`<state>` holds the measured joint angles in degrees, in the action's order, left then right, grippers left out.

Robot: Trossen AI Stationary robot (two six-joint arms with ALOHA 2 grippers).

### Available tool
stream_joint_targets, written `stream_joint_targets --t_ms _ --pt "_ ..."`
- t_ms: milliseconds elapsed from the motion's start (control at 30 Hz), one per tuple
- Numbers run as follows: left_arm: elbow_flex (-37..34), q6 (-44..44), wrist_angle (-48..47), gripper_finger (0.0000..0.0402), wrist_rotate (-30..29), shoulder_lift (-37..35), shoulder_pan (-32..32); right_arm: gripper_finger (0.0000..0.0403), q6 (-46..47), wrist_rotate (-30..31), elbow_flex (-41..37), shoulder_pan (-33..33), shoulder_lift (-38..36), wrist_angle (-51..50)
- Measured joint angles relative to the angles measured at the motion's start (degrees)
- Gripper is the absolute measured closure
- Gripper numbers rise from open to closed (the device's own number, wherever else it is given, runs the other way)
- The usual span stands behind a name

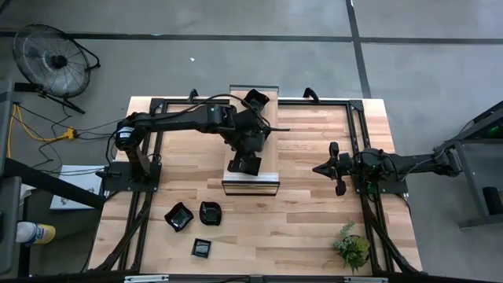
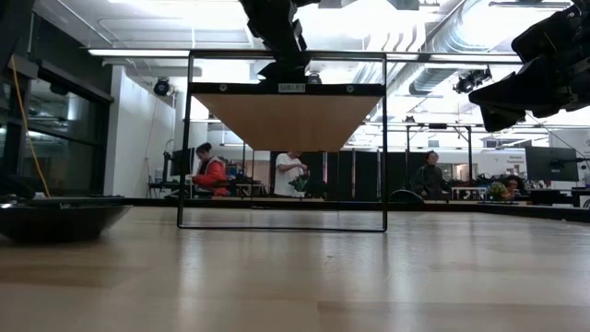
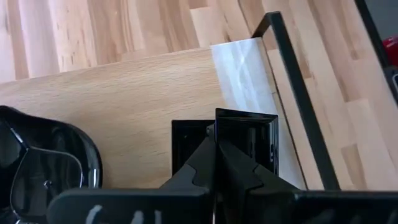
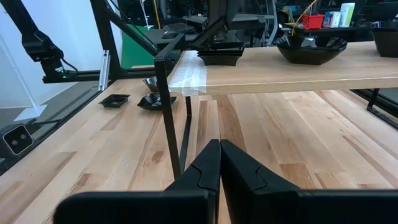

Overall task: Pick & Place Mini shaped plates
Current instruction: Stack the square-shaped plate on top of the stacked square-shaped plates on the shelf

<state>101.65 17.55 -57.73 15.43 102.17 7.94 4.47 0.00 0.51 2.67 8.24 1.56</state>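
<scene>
A small square plate [image 3: 245, 140] lies flat on the raised shelf [image 3: 124, 93], near its corner. The left hand [image 3: 216, 163], fingers pressed together, pinches the plate's near rim. The right hand [image 4: 219, 163] hangs closed and empty over the surface [image 1: 299, 212].

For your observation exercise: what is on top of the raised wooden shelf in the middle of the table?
On the shelf sit a square black plate, with the left gripper shut on its rim, and a rounder black plate. The arm covers part of the shelf from above.
</scene>
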Motion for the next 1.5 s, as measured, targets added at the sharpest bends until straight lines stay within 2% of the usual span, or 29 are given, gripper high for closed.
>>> stream_joint_targets --t_ms 467,833,1133,1333,1500 --pt "0.00 0.80 0.10 0.0392 -1.65 0.00 0.00 0.0398 0.00 -0.01 0.00 0.01 0.01 0.00" --pt "0.00 0.86 0.10 0.0330 -4.44 0.02 0.00 0.0398 0.00 -0.01 0.00 -0.01 0.01 0.00" --pt "-0.04 -1.94 -0.98 0.0318 -11.22 -2.04 -0.56 0.0398 0.00 -0.01 0.00 0.00 -0.01 -0.01" --pt "-0.04 -8.74 -11.12 0.0318 -20.56 -6.77 -3.36 0.0398 0.00 -0.01 0.00 0.01 -0.01 0.00" --pt "-1.07 -15.65 -17.03 0.0318 -24.48 -11.21 -7.50 0.0398 -0.02 0.01 0.00 0.00 -0.01 -0.02"
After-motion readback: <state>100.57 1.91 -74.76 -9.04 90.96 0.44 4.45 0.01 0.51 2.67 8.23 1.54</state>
